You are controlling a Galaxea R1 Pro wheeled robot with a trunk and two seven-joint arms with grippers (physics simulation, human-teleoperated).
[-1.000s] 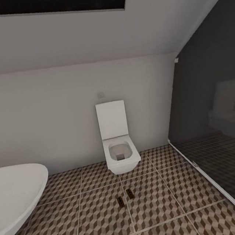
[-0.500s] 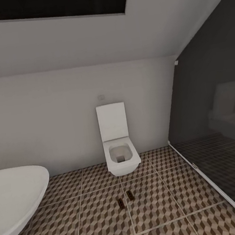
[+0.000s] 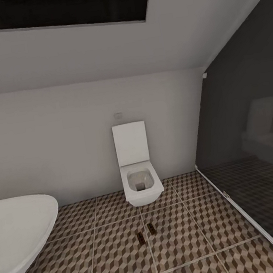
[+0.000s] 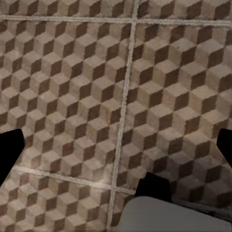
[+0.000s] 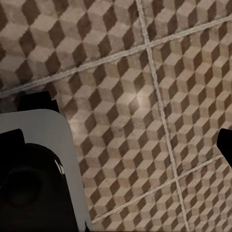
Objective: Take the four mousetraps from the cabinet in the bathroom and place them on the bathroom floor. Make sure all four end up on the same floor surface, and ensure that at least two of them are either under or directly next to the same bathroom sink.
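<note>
Two mousetraps lie side by side on the bathroom floor (image 3: pixel 188 233) in front of the toilet: one mousetrap (image 3: pixel 141 238) to the left, the other (image 3: pixel 151 228) just right of it. They look like small dark flat boards from here. In the left wrist view my left gripper (image 4: pixel 116 150) is open over bare tiles (image 4: pixel 87 96), its dark fingertips (image 4: pixel 9 154) at the picture's edges. My right gripper (image 5: pixel 116 142) is open too, above tiles (image 5: pixel 145 72), with nothing between its fingertips (image 5: pixel 224 145). The cabinet is out of view.
A white wall-hung toilet (image 3: pixel 139 183) with its lid up stands at the back wall. A white rounded basin (image 3: pixel 20 233) juts in at the left; I cannot tell if it is a tub or sink. A dark glass shower wall (image 3: pixel 256 159) closes the right side.
The whole head picture has shifted slightly downward, so the camera has moved. The two mousetraps and the toilet keep their places on the floor.
</note>
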